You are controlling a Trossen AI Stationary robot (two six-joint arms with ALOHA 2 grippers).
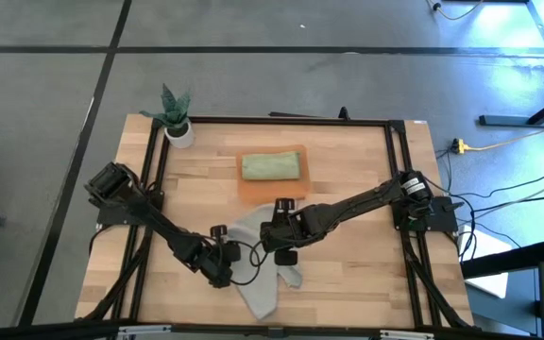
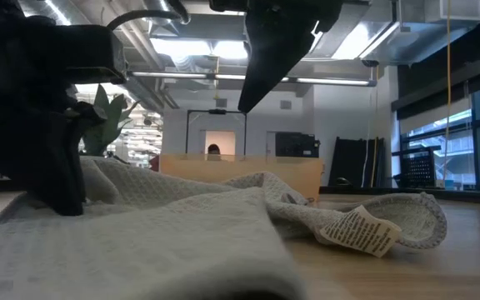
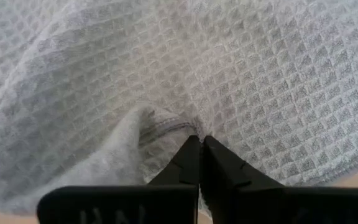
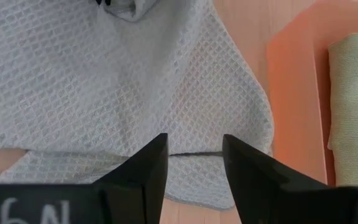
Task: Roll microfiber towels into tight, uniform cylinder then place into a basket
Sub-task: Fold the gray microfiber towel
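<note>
Two towels: grey towel (image 1: 263, 269) spread crumpled on the near-middle tabletop (image 1: 348, 274); green towel (image 1: 271, 166) already rolled, farther back.
Left tool (image 3: 199, 149): fingers pinched together on a fold of the grey towel's hem, at its near left side.
Right tool (image 4: 194, 152): fingers parted, poised over the grey towel's far edge, gripping nothing.
Grey towel axis: long axis runs from the near edge up toward the basket, slightly skewed; not yet rolled.
Basket (image 1: 253, 189): orange, just beyond the grey towel, mid-tabletop; green roll lies in it with its long axis left to right.
Plant pot (image 1: 179, 132): far left corner, well apart.
Risk: a one-corner pinch could drag the cloth askew, giving a loose, cone-shaped roll.
</note>
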